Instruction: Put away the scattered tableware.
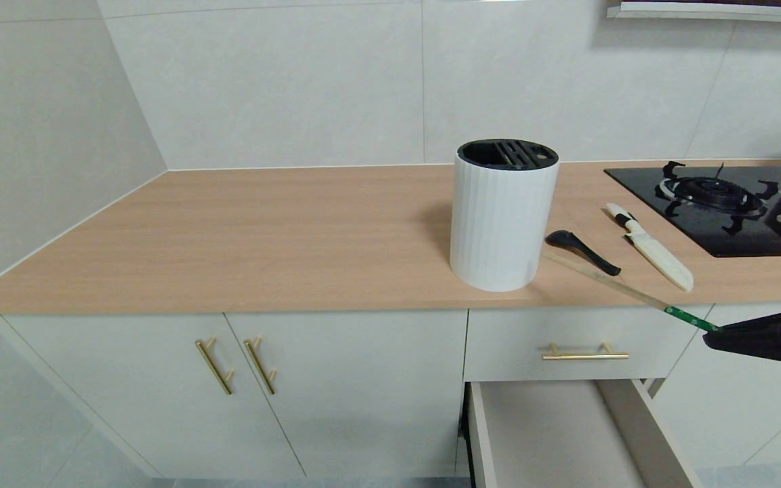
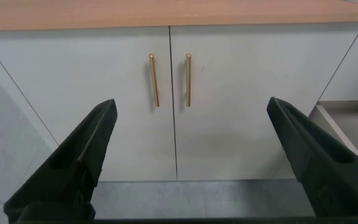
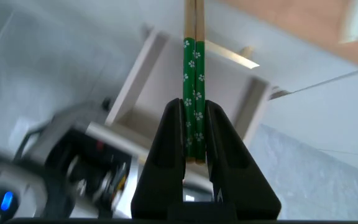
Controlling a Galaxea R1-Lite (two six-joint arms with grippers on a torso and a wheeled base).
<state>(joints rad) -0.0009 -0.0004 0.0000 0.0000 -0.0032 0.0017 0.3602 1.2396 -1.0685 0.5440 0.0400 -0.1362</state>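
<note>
A white ribbed utensil holder (image 1: 503, 217) with a black slotted top stands on the wooden counter (image 1: 262, 230). To its right lie a black spoon (image 1: 582, 251) and a white-bladed knife (image 1: 651, 247). A pair of wooden chopsticks (image 1: 624, 288) with green flowered ends slants over the counter's front edge, its tips near the holder's base. My right gripper (image 1: 719, 332) is shut on the green ends, in front of the counter; the right wrist view shows the chopsticks (image 3: 194, 74) pinched between its fingers (image 3: 166, 149). My left gripper (image 2: 191, 112) is open and holds nothing, low before the cabinet doors.
A black gas hob (image 1: 716, 196) sits at the counter's right end. Below the counter a drawer (image 1: 553, 434) stands pulled out under a shut drawer with a gold handle (image 1: 586, 354). Two cabinet doors with gold handles (image 2: 169, 79) are shut on the left.
</note>
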